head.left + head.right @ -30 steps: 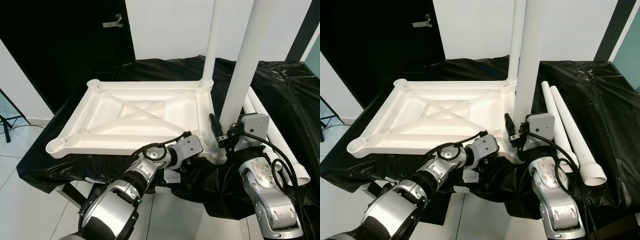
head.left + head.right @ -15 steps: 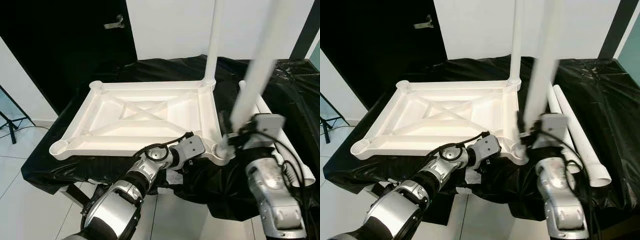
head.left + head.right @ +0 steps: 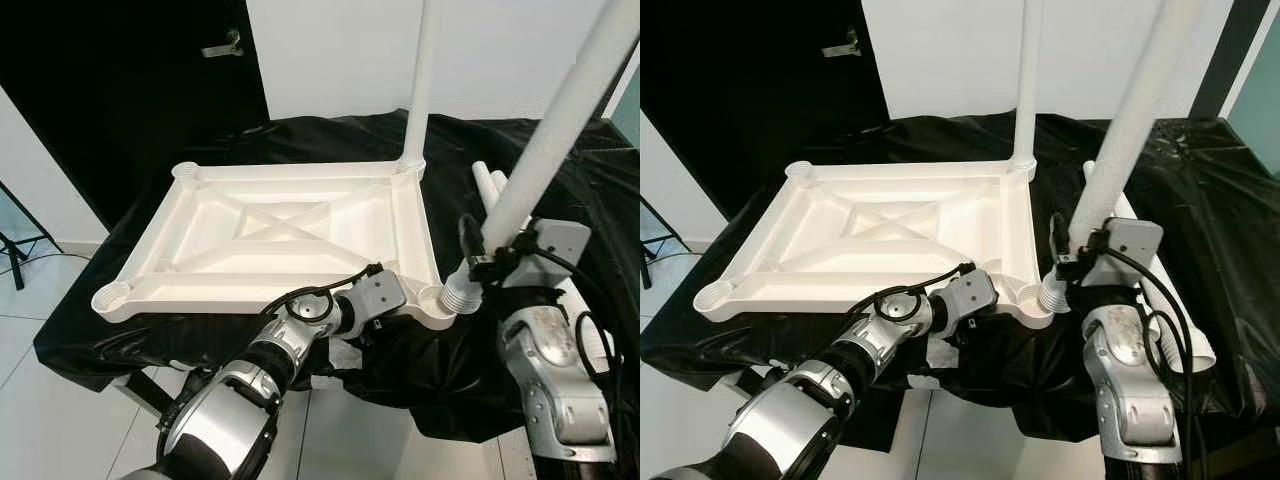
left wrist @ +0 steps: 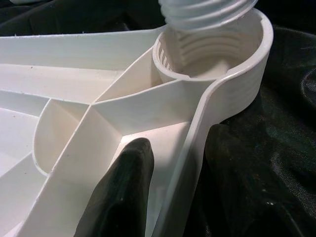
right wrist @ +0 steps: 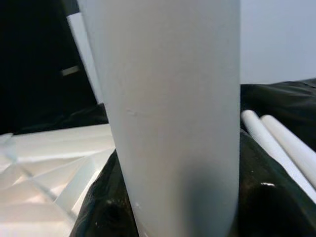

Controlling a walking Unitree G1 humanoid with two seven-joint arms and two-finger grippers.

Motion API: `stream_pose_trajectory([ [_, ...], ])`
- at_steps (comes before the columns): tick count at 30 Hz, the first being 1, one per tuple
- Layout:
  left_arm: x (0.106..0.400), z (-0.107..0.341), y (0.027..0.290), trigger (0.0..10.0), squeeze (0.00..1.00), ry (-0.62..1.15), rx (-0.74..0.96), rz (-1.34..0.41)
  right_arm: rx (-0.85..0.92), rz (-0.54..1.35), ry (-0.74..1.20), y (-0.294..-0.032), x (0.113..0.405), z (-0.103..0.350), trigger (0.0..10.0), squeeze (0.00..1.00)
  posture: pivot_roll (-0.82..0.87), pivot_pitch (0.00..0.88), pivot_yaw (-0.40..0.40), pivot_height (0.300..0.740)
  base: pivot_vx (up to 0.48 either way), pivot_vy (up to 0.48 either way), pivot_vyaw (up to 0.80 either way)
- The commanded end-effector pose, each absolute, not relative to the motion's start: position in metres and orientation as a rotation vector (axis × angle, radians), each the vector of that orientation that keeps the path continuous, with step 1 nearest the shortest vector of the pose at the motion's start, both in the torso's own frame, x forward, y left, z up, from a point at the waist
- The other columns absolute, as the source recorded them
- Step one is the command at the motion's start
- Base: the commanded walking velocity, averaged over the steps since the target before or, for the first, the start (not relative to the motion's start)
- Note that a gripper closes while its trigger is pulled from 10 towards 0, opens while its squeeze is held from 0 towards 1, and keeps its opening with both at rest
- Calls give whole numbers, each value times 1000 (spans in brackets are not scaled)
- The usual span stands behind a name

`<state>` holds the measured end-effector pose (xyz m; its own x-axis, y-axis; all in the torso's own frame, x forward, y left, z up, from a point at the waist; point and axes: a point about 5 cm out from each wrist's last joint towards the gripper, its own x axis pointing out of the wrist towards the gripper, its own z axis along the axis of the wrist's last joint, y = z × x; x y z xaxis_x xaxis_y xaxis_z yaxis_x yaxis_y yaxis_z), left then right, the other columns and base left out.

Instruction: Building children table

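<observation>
Right end effector (image 3: 487,262) clamped on tilted table leg (image 3: 550,135) (threaded end beside corner socket (image 4: 217,54)); left end effector (image 4: 163,187) astride tabletop rim (image 4: 195,163).

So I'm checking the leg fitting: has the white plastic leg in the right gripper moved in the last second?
Yes. The white plastic leg has tipped rightward from upright; its threaded end now sits beside the white tabletop's corner socket, not seated.

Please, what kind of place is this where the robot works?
Probably an indoor room set up as a work or test area rather than a furnished home: a black sheet covers the work surface, the floor is pale tile, the wall is bare and white, and a dark door stands behind.
</observation>
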<state>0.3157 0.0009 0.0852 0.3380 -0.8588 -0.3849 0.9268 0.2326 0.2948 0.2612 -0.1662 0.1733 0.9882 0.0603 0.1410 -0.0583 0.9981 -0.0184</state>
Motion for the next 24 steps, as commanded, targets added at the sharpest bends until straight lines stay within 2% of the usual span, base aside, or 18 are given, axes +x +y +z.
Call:
stream_pose_trajectory([
  [1, 314, 71, 10, 10000, 0, 218, 515, -1179, -4, 156, 84, -151, 261, 134, 10000, 0, -180, 0, 64, 740, 0, 0, 0],
  [4, 313, 70, 10, 10000, 0, 220, 512, -1174, -17, 278, 108, -137, 257, 134, 10000, 0, -177, 0, 54, 740, 0, 0, 0],
  [6, 313, 70, 10, 10000, 0, 221, 510, -1171, -17, 295, 121, -137, 254, 132, 10000, 0, -177, 0, 53, 740, 0, 0, 0],
  [16, 312, 68, 11, 10000, 0, 226, 504, -1166, -36, 223, 212, -157, 236, 109, 10000, 0, -189, 0, 51, 740, 0, 0, 0],
  [24, 312, 68, 10, 10000, 0, 228, 509, -1177, -44, 190, 197, -162, 238, 113, 10000, 0, -203, 0, 60, 740, 0, 0, 0],
])
